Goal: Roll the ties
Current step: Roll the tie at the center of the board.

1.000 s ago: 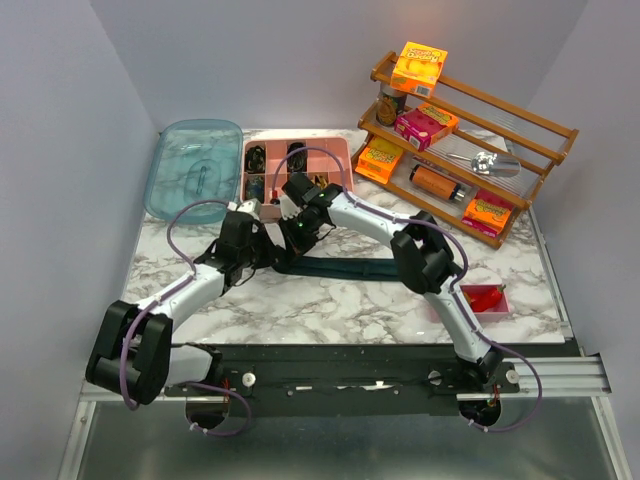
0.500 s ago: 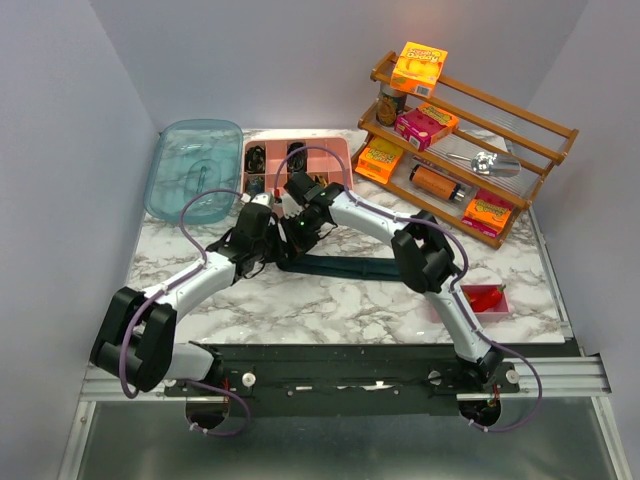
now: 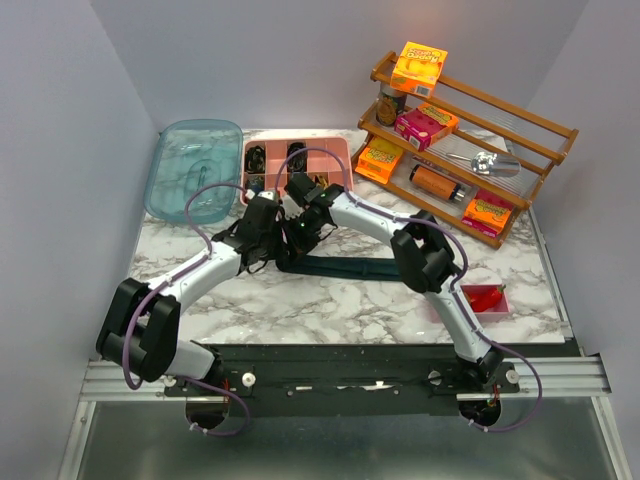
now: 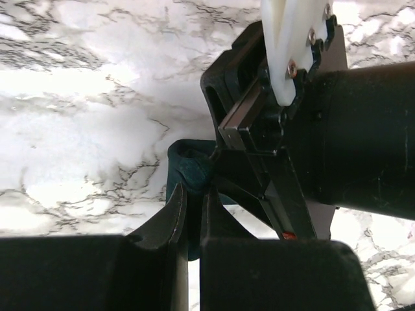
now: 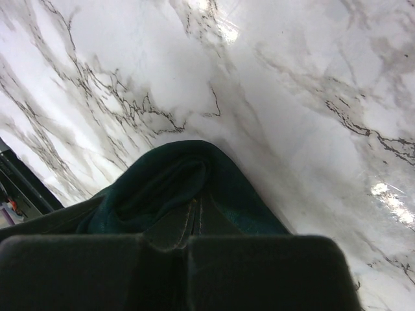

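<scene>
A dark teal tie (image 3: 350,268) lies flat across the middle of the marble table (image 3: 330,310). Its left end is bunched up where both grippers meet. My left gripper (image 3: 272,245) is shut on a fold of the tie. In the left wrist view the fabric (image 4: 188,170) is pinched between the nearly closed fingertips of the gripper (image 4: 193,194). My right gripper (image 3: 293,238) is shut, with the tie (image 5: 168,181) wrapped over its fingertips (image 5: 188,223). The right arm's black wrist (image 4: 350,129) fills the right of the left wrist view.
A pink divided tray (image 3: 340,150) holding dark and yellow coils stands just behind the grippers. A blue plastic lid (image 3: 195,170) lies at the back left. A wooden rack (image 3: 460,150) with boxes and cans stands at the back right. A small red tray (image 3: 487,298) sits at the right.
My left gripper has tilted a little in place and still pinches the bunched tie end. The right arm has barely moved.
</scene>
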You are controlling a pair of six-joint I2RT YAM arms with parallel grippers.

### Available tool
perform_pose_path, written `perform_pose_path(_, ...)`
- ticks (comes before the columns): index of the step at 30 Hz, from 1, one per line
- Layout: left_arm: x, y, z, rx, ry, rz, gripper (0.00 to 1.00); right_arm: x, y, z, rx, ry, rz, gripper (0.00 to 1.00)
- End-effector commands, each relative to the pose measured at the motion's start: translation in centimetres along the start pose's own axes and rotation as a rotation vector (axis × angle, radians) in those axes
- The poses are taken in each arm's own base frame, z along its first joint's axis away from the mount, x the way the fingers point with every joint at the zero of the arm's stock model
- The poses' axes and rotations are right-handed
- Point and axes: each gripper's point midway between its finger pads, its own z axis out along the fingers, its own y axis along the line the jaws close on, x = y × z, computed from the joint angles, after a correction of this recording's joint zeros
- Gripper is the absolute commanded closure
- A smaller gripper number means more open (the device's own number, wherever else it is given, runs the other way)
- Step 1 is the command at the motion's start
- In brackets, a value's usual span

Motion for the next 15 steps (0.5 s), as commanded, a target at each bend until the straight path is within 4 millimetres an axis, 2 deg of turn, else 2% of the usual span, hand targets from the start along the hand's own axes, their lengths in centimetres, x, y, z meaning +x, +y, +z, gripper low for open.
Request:
perform_pose_path(1, -0.2, 2.0, -0.8, -0.137, 0.03, 0.044, 1.0, -1.1, 2.0, -2.0, -0.015, -0.057, -0.037, 0.99)
perform_pose_path(6, 0.1, 4.7, -1.9, -0.286, 0.057, 0.077, 1.0, -2.1, 2.4, -4.2, 0.015, -0.111, -0.052, 0.99)
perform_pose_path(8, 0.1, 5.3, -2.2, -0.32, 0.06, 0.086, 1.0, -2.5, 2.5, -5.2, 0.023, -0.132, -0.057, 0.99)
perform_pose_path(12, 0.1, 6.7, -3.1, -0.407, 0.077, 0.104, 1.0, -2.5, 1.7, -6.4, 0.055, -0.148, -0.05, 0.99)
perform_pose_path(15, -0.3, 7.5, -3.5, -0.473, 0.078, 0.127, 1.0, -2.2, 0.3, -6.9, 0.083, -0.149, -0.031, 0.99)
